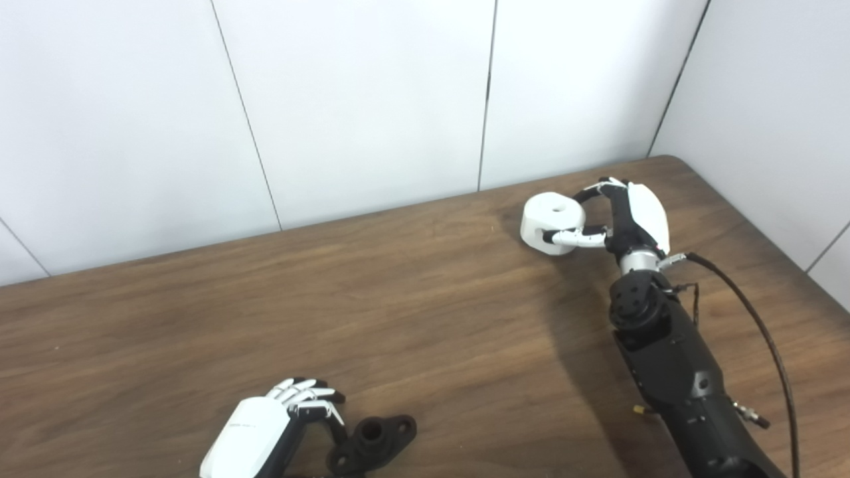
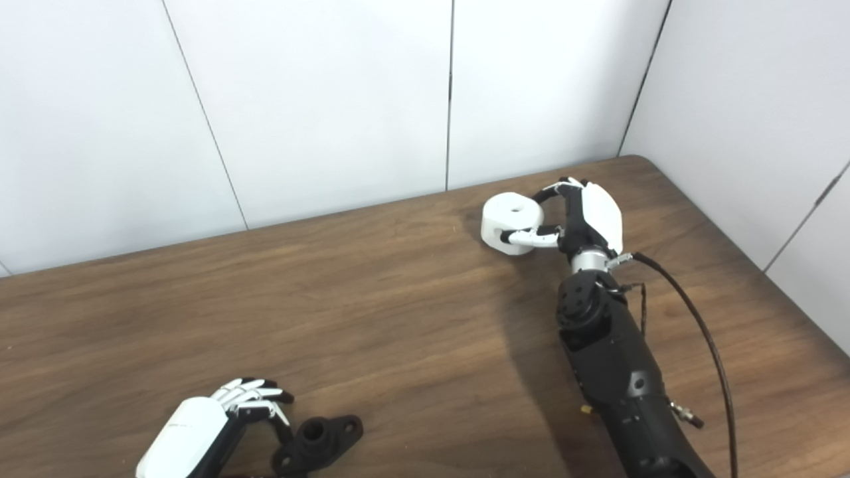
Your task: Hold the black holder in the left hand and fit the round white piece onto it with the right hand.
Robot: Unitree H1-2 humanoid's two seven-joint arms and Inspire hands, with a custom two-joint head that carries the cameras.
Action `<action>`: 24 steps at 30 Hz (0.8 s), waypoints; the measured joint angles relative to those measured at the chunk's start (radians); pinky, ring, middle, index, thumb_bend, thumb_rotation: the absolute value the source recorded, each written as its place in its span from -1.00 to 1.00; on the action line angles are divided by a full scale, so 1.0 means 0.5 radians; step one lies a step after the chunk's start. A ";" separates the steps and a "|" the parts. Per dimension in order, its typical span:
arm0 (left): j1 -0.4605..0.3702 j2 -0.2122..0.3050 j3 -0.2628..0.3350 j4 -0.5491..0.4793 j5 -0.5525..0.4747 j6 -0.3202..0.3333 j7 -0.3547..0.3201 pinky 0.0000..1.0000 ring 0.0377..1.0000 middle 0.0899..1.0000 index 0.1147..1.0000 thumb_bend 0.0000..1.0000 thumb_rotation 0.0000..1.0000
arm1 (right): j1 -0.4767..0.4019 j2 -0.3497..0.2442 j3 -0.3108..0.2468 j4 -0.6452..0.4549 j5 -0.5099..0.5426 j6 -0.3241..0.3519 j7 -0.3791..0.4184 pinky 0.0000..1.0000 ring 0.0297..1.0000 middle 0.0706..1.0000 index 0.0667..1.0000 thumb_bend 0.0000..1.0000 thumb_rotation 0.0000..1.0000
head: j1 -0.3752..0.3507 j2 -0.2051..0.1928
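On my feed the right hand (image 1: 627,219) is far out near the table's back right corner, its fingers curled around the white piece (image 1: 552,222). The thumb lies against the near side of the piece and the other fingers hook round its far side, so I read this as a hold. The piece is a thick round block with a small hole in its top face; I cannot tell whether it rests on the table (image 1: 412,318) or is just lifted.

The left hand (image 2: 206,425) is at the near left edge, palm down, fingers bent and bunched just beside the holder (image 2: 319,435). The fingertips (image 2: 275,405) are close to the holder's left end, and I cannot tell whether they touch it; they do not wrap it. The holder lies flat on the wood, a black flange with a raised ring in the middle and a lobe at each end.

The two parts are well apart, the white piece farther back and to the right of the holder.
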 measured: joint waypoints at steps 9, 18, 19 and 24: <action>-0.001 0.000 -0.001 0.000 0.013 -0.001 0.000 0.80 0.67 0.46 -0.16 0.04 -0.91 | 0.001 0.024 -0.004 0.042 0.007 -0.065 -0.118 0.99 0.81 0.60 -0.10 0.04 -0.73 | -0.009 -0.009; -0.003 0.000 -0.001 0.001 0.019 -0.004 0.002 0.77 0.66 0.46 -0.17 0.04 -0.91 | 0.003 0.023 -0.001 0.066 0.016 -0.113 -0.137 0.95 0.80 0.60 -0.10 0.04 -0.73 | 0.003 -0.015; -0.003 0.000 -0.001 0.001 0.027 -0.006 0.003 0.78 0.66 0.46 -0.17 0.04 -0.91 | 0.005 0.023 0.002 0.065 0.016 -0.120 -0.137 0.88 0.79 0.60 -0.10 0.04 -0.73 | 0.006 -0.012; -0.004 -0.001 -0.002 0.000 0.042 -0.007 0.003 0.78 0.66 0.46 -0.16 0.04 -0.91 | 0.046 0.020 0.026 -0.084 0.014 -0.064 -0.050 0.85 0.80 0.62 -0.10 0.04 -0.72 | 0.040 -0.003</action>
